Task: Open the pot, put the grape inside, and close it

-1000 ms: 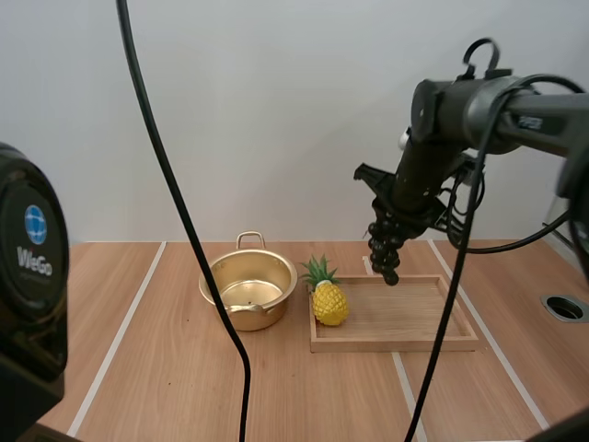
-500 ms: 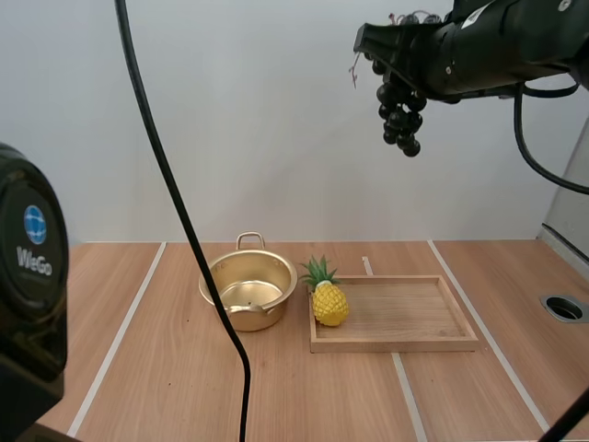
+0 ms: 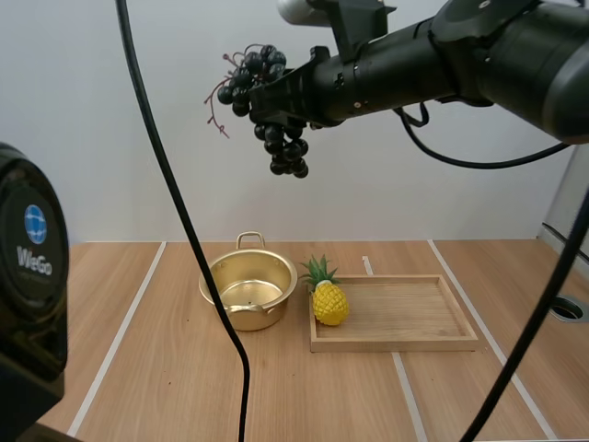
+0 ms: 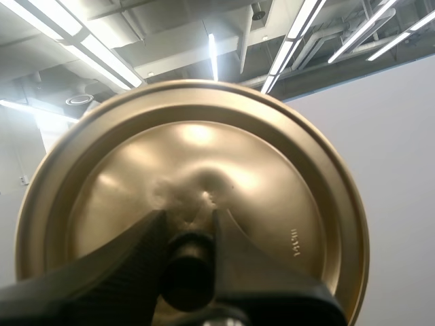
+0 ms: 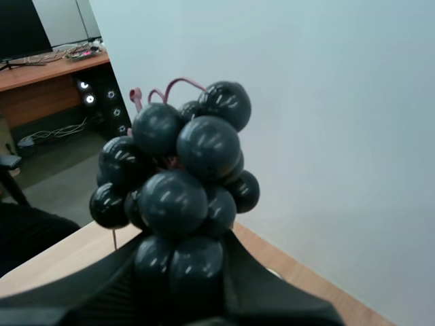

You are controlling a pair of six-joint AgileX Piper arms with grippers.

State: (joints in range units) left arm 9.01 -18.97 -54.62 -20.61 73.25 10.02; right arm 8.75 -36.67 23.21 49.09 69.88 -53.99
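Your left gripper has its two fingers closed on the black knob of the golden lid. The knob sits squarely between the tips, and the lid's round face stands just beyond them, turned toward the wrist camera. On the wooden table you have the golden pot standing upright and open, with one loop handle at its far rim. High above it, well clear of the table, hangs the bunch of dark grapes; in the high view it shows over the pot's right side, though you cannot tell how far forward it is. Your right gripper reaches in from the right and is clamped on that bunch. In the right wrist view the fingers press the lowest berries from both sides, and the rest of the bunch, with its reddish stem, stands out past the tips. Just right of the pot, a yellow pineapple stands at the left end of the wooden tray.
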